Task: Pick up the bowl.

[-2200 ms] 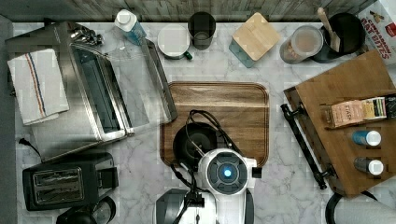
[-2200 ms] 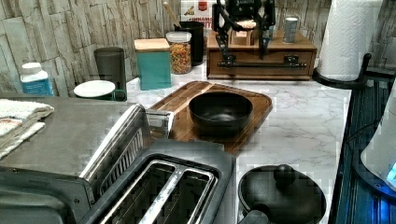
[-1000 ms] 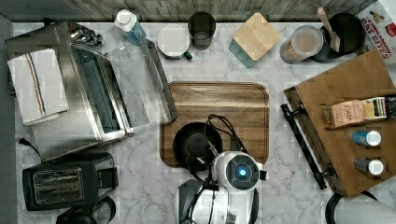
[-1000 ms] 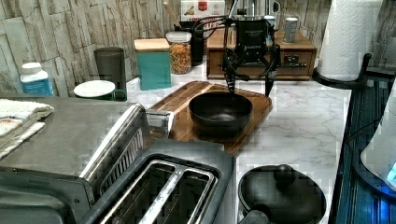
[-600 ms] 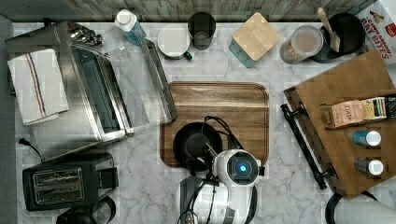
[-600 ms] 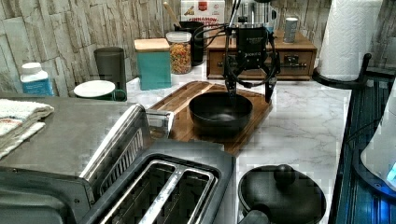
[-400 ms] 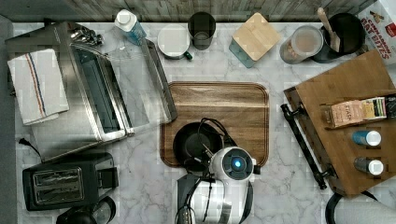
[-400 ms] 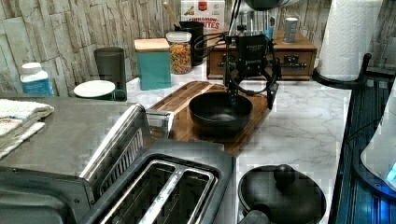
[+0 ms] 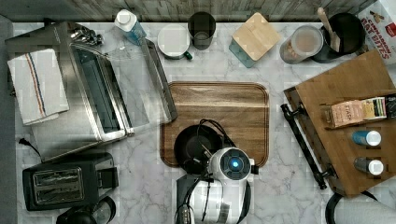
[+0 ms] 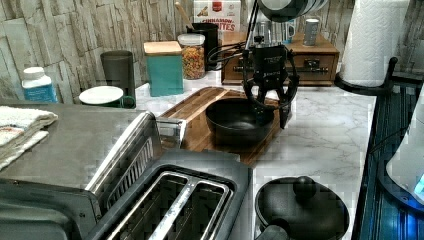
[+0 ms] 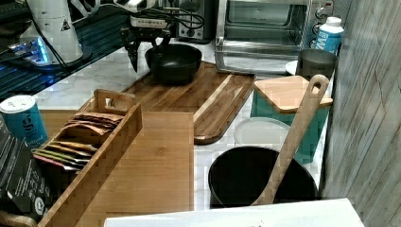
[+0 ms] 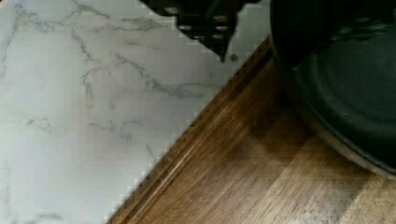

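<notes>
- In the left view, nearest stands a toaster [image 10: 185,205] beside a lidded black pot [image 10: 300,207] on the marble worktop [image 10: 325,130].
- Beyond them the bowl [image 10: 239,120] sits on the near corner of the wooden cutting board [image 10: 205,107].
- The pincer [image 10: 271,111] hangs over the bowl's rim, fingers apart: one inside, one outside above the worktop.
- Farther back stand a teal box [image 10: 164,67], a cereal jar [image 10: 193,56] and a tall dark cup [image 10: 119,70].

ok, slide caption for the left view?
Open gripper straddling the black bowl's rim on the wooden cutting board.
</notes>
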`<control>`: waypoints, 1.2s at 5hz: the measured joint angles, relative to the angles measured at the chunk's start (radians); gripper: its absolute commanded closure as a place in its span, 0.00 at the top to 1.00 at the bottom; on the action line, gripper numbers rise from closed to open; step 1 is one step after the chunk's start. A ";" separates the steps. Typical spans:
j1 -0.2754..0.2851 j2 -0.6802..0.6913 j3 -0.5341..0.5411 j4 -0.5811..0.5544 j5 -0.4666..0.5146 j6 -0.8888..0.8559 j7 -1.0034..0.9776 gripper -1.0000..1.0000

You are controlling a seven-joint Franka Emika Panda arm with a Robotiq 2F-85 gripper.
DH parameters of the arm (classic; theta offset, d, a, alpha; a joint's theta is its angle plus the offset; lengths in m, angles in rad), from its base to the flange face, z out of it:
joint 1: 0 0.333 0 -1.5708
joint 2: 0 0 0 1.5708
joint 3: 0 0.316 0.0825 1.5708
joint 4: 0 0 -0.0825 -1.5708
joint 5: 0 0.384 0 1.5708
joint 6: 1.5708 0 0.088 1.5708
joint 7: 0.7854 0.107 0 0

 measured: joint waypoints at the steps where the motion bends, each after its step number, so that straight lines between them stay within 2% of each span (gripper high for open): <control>1: 0.000 -0.017 -0.006 0.006 0.000 -0.002 0.000 0.00; 3: -0.045 -0.106 0.001 0.045 -0.008 -0.021 0.000 0.00; 4: -0.072 -0.107 0.001 0.098 -0.009 -0.020 0.000 0.00; 5: -0.054 -0.091 -0.022 0.199 -0.009 -0.049 -0.141 0.00; 6: -0.016 -0.052 -0.047 0.359 -0.027 -0.127 -0.395 0.00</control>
